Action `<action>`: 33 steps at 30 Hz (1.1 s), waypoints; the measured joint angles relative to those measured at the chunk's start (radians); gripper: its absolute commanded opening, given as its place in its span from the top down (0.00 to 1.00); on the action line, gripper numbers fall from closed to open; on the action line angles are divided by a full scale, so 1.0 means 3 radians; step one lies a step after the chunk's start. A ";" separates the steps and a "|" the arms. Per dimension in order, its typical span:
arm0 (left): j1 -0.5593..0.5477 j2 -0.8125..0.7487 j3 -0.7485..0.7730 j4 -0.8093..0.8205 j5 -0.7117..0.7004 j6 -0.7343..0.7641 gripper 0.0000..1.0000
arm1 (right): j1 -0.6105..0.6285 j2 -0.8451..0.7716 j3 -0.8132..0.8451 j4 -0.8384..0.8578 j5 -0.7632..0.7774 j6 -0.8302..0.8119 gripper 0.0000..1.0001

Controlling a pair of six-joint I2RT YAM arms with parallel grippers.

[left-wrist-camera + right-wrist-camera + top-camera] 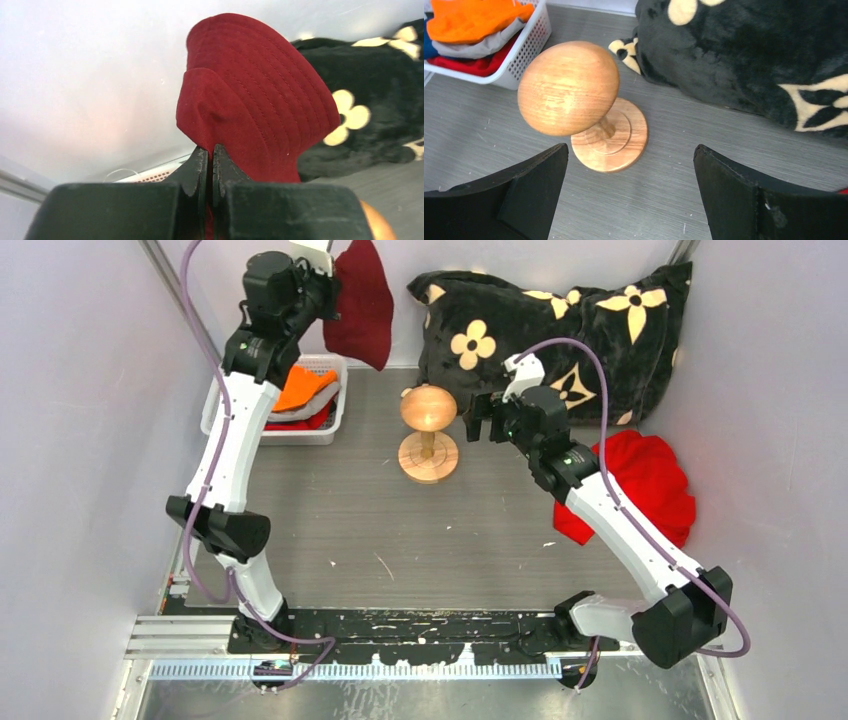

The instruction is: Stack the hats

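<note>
One-sided hold: pinches maroon hat (260, 95) by crown in clenched left gripper (210, 152); shows right gripper (630, 150) spread, empty. Looks soft, light, floppy; suits crown pinch.

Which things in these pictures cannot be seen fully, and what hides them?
Top view: the left arm covers part of the basket; the number of hats under the orange hat cannot be told.
Left wrist view: the left gripper, shut on the maroon hat, hides its lower edge.
Right wrist view: the picture's edge cuts off the basket.
Top view: the right arm crosses the red cloth bundle.
</note>
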 measured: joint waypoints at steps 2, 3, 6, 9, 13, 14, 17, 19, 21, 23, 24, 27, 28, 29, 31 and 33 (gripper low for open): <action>-0.0019 -0.0094 0.0075 -0.0099 0.0142 -0.0017 1.00 | -0.0051 -0.0041 0.0000 0.0008 0.0009 0.0009 0.00; -0.0037 -0.0139 0.0094 -0.0158 0.0215 -0.0027 1.00 | -0.0092 -0.0066 0.0000 0.0018 0.0009 0.0011 0.00; -0.0089 -0.0245 0.0102 -0.0326 0.0420 -0.0093 1.00 | -0.0240 -0.0140 0.0000 0.0047 0.0009 0.0036 0.00; -0.0168 -0.0291 0.0102 -0.0497 0.0614 -0.0131 1.00 | -0.0385 -0.0207 0.0000 0.0061 -0.0006 0.0062 0.00; -0.0313 -0.0315 0.0067 -0.0758 0.0801 -0.0156 1.00 | -0.0528 -0.0305 0.0000 0.0079 -0.0028 0.0093 0.00; -0.0340 -0.0322 0.0043 -0.0800 0.0823 -0.0154 1.00 | -0.0544 -0.0324 0.0000 0.0079 -0.0031 0.0098 0.00; -0.0497 -0.0375 -0.0148 -0.0932 0.0866 -0.0134 1.00 | -0.0549 -0.0375 0.0000 0.0081 -0.0058 0.0112 0.00; -0.0628 -0.0394 -0.0280 -0.1008 0.0876 -0.0106 1.00 | -0.0549 -0.0394 -0.0001 0.0090 -0.0078 0.0123 0.00; -0.0760 -0.0399 -0.0378 -0.1073 0.0875 -0.0085 1.00 | -0.0549 -0.0408 -0.0013 0.0103 -0.0097 0.0136 0.00; -0.0886 -0.0399 -0.0440 -0.1158 0.0874 -0.0076 1.00 | -0.0549 -0.0411 -0.0018 0.0103 -0.0114 0.0148 0.00; -0.0936 -0.0398 -0.0453 -0.1199 0.0874 -0.0074 1.00 | -0.0549 -0.0411 -0.0019 0.0103 -0.0122 0.0151 0.00; -0.1069 -0.0398 -0.0460 -0.1265 0.0852 -0.0060 1.00 | -0.0549 -0.0421 -0.0041 0.0104 -0.0142 0.0160 0.00; -0.1113 -0.0398 -0.0468 -0.1273 0.0827 -0.0047 1.00 | -0.0549 -0.0431 -0.0051 0.0108 -0.0150 0.0163 0.00; -0.1137 -0.0398 -0.0477 -0.1279 0.0806 -0.0034 1.00 | -0.0549 -0.0439 -0.0060 0.0107 -0.0151 0.0161 0.00; -0.1172 -0.0389 -0.0493 -0.1283 0.0755 0.0006 1.00 | -0.0549 -0.0468 -0.0076 0.0106 -0.0155 0.0163 0.00; -0.1181 -0.0367 -0.0498 -0.1283 0.0724 0.0020 1.00 | -0.0549 -0.0492 -0.0076 0.0107 -0.0158 0.0163 0.00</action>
